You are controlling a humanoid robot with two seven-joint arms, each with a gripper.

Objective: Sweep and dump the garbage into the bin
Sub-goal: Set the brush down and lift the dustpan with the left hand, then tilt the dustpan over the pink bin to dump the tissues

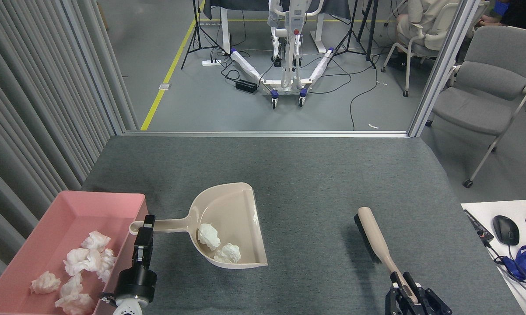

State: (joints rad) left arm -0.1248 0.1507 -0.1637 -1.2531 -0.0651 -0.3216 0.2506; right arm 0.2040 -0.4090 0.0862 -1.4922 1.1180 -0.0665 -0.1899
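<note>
- Step in hand, as I read it: sweeping is done, this is the carry-and-dump leg.
- Left gripper (144,230) is clamped on the handle of the dustpan (228,218), near the handle's free end.
- The handle end sits right at the near-right rim of the pink bin (138,205); the pan's scoop is out to the right over the grey carpet (315,175).
- Pan looks lifted and slightly tipped, open lip facing right and away from the bin. Can't confirm height off the carpet from this view.
- Garbage: two tissue wads (210,236) lie inside the pan, near the back wall by the handle and close together.
- More tissue wads in the bin (88,262) lie along its near half.
- Right gripper (406,297) is closed around the handle of the brush (370,236), at bottom right.
- Brush points up and away, bristles left, well apart from the pan. Out of the way.
- No loose wads visible on the carpet.
- Next move calls for:
  - getting the scoop over the bin opening, not only the handle;
  - turning the pan so the open lip points into the bin;
  - only then tipping.
- Risk: the wads are light and unrestrained, so a tilt toward the lip before it's over the bin would drop them on the carpet.
</note>
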